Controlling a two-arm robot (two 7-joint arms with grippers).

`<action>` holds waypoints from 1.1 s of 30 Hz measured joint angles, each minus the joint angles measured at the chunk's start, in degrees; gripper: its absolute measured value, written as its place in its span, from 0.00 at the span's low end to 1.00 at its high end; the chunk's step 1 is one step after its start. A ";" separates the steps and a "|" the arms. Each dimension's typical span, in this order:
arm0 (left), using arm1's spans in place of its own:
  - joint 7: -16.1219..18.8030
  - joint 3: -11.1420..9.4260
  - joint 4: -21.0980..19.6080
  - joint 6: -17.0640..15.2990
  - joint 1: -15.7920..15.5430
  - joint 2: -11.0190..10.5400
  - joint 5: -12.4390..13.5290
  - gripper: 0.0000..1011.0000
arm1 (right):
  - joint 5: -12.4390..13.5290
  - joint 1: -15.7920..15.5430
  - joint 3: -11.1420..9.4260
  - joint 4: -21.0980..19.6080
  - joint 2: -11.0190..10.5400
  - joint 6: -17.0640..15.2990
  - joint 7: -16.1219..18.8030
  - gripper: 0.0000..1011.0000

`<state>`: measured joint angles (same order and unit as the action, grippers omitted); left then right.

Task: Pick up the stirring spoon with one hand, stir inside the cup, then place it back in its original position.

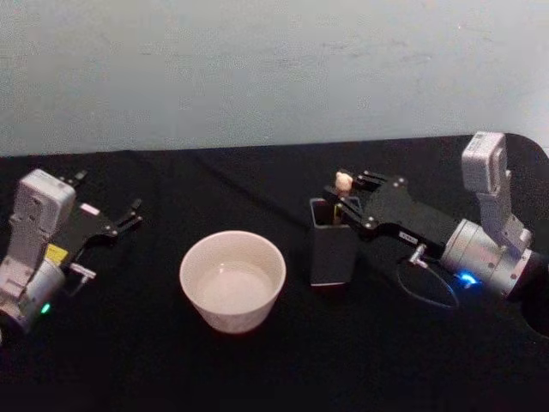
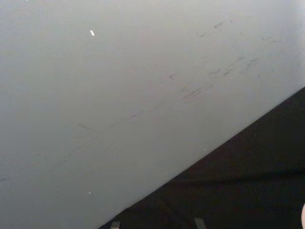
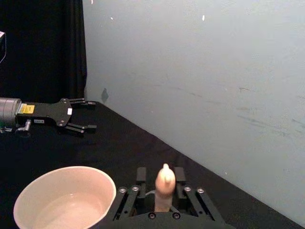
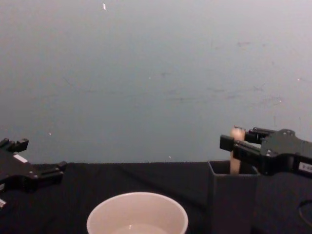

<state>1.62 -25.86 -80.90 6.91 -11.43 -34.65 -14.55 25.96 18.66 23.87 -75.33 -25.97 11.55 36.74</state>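
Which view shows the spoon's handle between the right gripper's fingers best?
The right wrist view: the stirring spoon stands centred in the right gripper. Head and chest views show its tip above the holder. The left wrist view faces the wall.

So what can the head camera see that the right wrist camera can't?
Head view alone: the dark grey holder with the stirring spoon standing in it, and the right gripper from outside. Right wrist view alone: a black curtain beside the wall. Both: the cup, the spoon's bear head between the right gripper's fingers, and the left gripper open, off to the side.
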 joint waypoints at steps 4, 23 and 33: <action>0.00 0.00 0.00 0.00 0.00 0.00 0.00 0.99 | 0.02 0.00 -0.02 -0.01 0.00 0.03 0.03 0.47; 0.00 0.00 0.00 0.00 0.00 0.00 0.00 0.99 | 0.06 0.00 -0.04 -0.02 0.00 0.12 0.05 0.99; 0.00 0.00 0.00 0.00 0.00 0.00 0.00 0.99 | 0.79 0.22 -2.65 -2.91 0.87 3.92 -1.15 0.99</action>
<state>1.62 -25.86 -80.90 6.91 -11.43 -34.65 -14.55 26.76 18.89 21.21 -78.24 -25.10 15.47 35.59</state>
